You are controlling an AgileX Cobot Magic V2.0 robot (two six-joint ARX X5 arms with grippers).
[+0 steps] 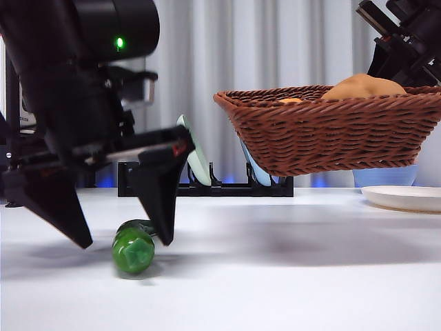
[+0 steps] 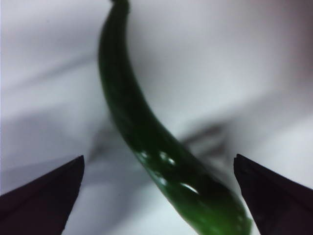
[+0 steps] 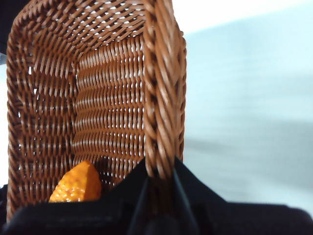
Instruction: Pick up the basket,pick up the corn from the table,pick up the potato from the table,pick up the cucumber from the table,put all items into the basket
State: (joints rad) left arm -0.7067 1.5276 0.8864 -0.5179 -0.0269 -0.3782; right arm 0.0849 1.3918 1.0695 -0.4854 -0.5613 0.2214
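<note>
The cucumber is lying on the table, the last thing left out. The left gripper is reaching around it, jaws wide apart. The right gripper is pinching the basket rim, holding it up with the corn and potato sitting inside.

Basket: brown woven wicker, rough, braided rim, matt. Cucumber: green plastic, smooth, glossy with bright highlights. Corn inside the basket: orange, bumpy kernel texture. Potato: tan, smooth, matt. Surface: white, smooth, faint sheen.
</note>
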